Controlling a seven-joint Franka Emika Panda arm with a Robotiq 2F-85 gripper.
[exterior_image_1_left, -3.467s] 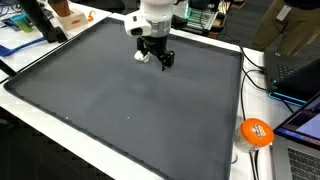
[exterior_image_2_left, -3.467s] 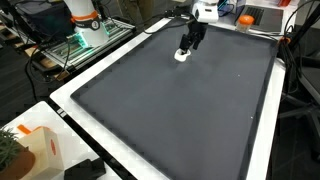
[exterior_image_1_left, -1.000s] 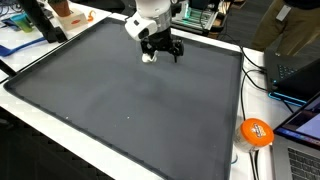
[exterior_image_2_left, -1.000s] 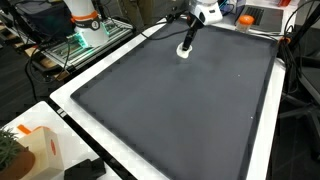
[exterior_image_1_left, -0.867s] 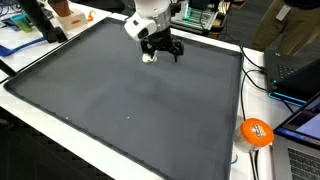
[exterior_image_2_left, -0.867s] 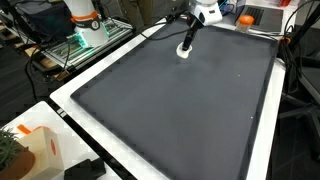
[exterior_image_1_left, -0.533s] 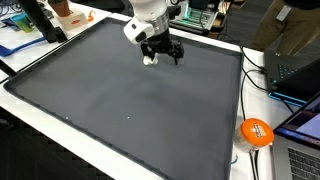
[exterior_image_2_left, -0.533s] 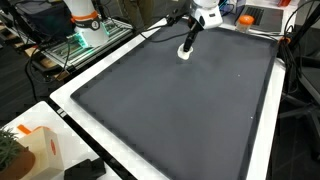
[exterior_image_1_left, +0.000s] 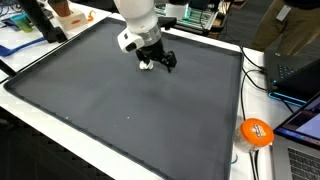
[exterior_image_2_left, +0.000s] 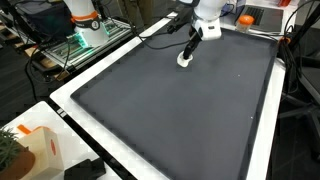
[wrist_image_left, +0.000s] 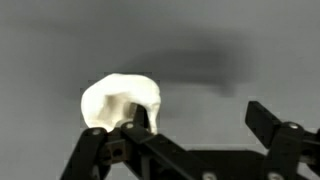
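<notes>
A small white lump (exterior_image_1_left: 146, 64) is stuck on my left fingertip, over the far part of a large dark grey mat (exterior_image_1_left: 120, 115); it also shows as the white lump (exterior_image_2_left: 183, 61) in both exterior views. My gripper (exterior_image_1_left: 156, 62) hangs low, fingers pointing down at the mat (exterior_image_2_left: 180, 120). In the wrist view the white lump (wrist_image_left: 120, 100) sits at the left, partly behind my left finger (wrist_image_left: 138, 116) and mostly outside the gap. The gripper (wrist_image_left: 199, 117) is open, with bare mat between its fingers. From the other side the gripper (exterior_image_2_left: 187, 50) stands just above the mat.
An orange round object (exterior_image_1_left: 256, 131) lies beyond the mat's edge near a laptop (exterior_image_1_left: 298, 72) and cables. A tan box (exterior_image_2_left: 40, 150) sits at the near corner. Another robot base (exterior_image_2_left: 85, 22) and clutter stand behind the table's white rim (exterior_image_2_left: 70, 95).
The arm has barely moved over the mat and the gripper has turned and shifted slightly with the white lump. The lump has moved along with the left finger and the fingers stay open.
</notes>
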